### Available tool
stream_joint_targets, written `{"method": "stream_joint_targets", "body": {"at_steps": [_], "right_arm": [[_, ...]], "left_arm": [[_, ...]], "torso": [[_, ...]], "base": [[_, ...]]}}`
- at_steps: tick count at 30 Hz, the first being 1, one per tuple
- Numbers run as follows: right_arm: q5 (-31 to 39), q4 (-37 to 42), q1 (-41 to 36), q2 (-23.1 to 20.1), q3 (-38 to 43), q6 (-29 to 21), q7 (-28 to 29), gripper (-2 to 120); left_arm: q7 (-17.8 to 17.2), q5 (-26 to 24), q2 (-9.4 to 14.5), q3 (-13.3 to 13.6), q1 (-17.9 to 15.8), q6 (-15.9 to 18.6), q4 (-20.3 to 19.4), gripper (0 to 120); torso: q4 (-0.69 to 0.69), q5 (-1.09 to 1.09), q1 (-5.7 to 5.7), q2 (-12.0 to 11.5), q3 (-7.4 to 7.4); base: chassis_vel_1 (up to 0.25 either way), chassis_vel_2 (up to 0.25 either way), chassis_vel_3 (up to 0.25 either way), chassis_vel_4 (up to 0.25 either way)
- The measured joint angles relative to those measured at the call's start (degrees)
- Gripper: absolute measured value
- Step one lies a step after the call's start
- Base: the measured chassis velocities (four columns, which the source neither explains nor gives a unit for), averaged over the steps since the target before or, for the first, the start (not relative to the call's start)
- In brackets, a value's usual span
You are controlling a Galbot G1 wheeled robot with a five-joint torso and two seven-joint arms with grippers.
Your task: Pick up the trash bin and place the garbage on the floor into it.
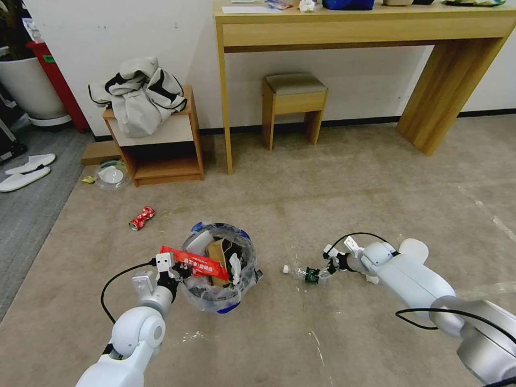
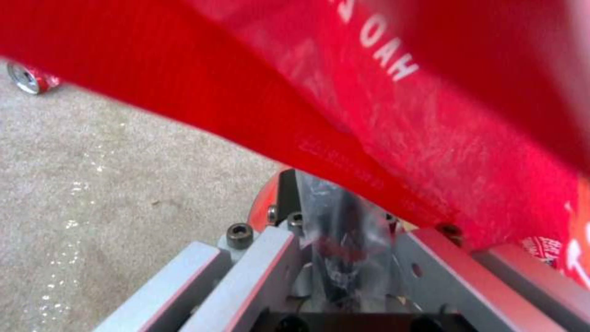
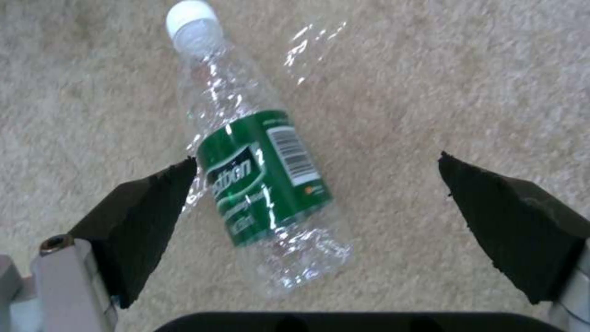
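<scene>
The trash bin (image 1: 236, 301), blue-rimmed and lined with crinkled clear plastic, is in the middle of the beige floor (image 1: 333, 193). It holds a brown carton and white scraps. My left gripper (image 1: 173, 270) is shut on its near rim, and the left wrist view shows the fingers (image 2: 270, 263) clamping rim and bag. A red snack wrapper (image 1: 194, 263) (image 2: 381, 106) lies across that rim. A clear green-label bottle (image 1: 305, 273) (image 3: 264, 184) lies on the carpet between the spread fingers of my open right gripper (image 1: 329, 267) (image 3: 316, 159). A crushed red can (image 1: 142, 217) (image 2: 29, 78) lies left of the bin.
White slippers (image 1: 24, 171) lie on the grey carpet at far left. A clear dish (image 1: 112, 174) sits beside a low wooden stand (image 1: 161, 156) carrying a jacket. A stool (image 1: 294, 102) and a long wooden desk (image 1: 365, 27) stand against the back wall.
</scene>
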Motion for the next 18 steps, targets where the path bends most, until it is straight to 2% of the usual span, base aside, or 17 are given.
{"method": "stream_joint_targets", "body": {"at_steps": [18], "right_arm": [[-1.39,-4.36,1.5,4.95,1.47,1.41,-0.14,100]], "left_arm": [[0.27,0.76,0.22,0.34,0.1,-0.01,0.91,1]], "torso": [[0.0,0.0,0.0,0.0,-0.01]], "base": [[0.0,0.0,0.0,0.0]]}}
